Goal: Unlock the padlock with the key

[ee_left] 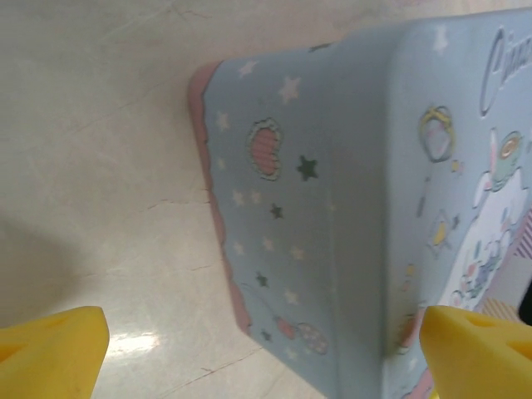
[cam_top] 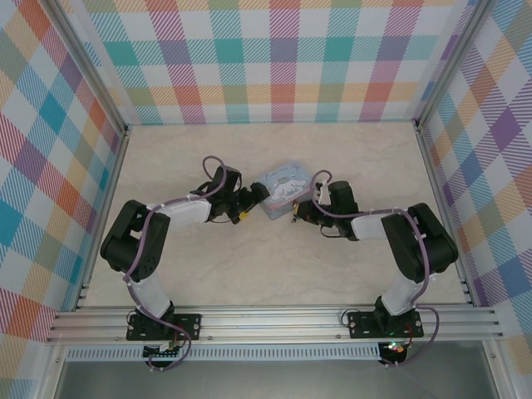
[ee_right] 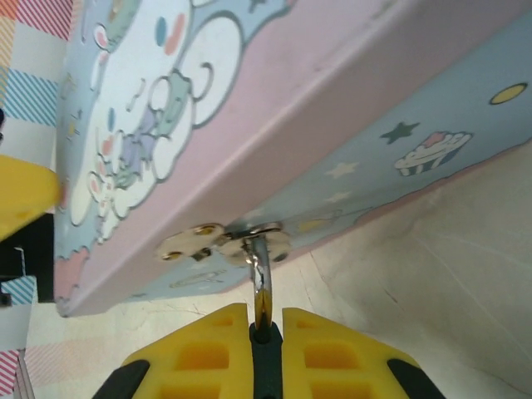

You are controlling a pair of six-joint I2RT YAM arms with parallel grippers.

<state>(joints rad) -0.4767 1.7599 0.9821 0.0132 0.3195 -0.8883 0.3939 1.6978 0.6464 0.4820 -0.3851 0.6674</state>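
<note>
Marbled tabletop (cam_top: 249,274), plaid walls (cam_top: 274,58), tin (cam_top: 287,187) mid-table. My right claw (ee_right: 266,314) pinches the padlock (ee_right: 263,287), which hangs from the clasp (ee_right: 224,241) on the tin's near side. I judge that a hard pull could drag the tin or let the padlock slip free. My left claw (ee_left: 266,332) is spread at the tin's left end. Both arms bend elbows outward, wrists low.

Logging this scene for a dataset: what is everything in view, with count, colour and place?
tin box: one, light blue and pink with a cartoon picture, mid-table between the grippers.
hasp: one, pale metal, on the tin box's edge.
padlock: one, silvery shackle at the hasp, lower part hidden between yellow fingers.
table: one, cream marbled, under everything.
walls: three, pastel checked, around the table.
left gripper: one, yellow fingers, open beside the tin box's corner.
right gripper: one, yellow fingers, shut on the padlock.
</note>
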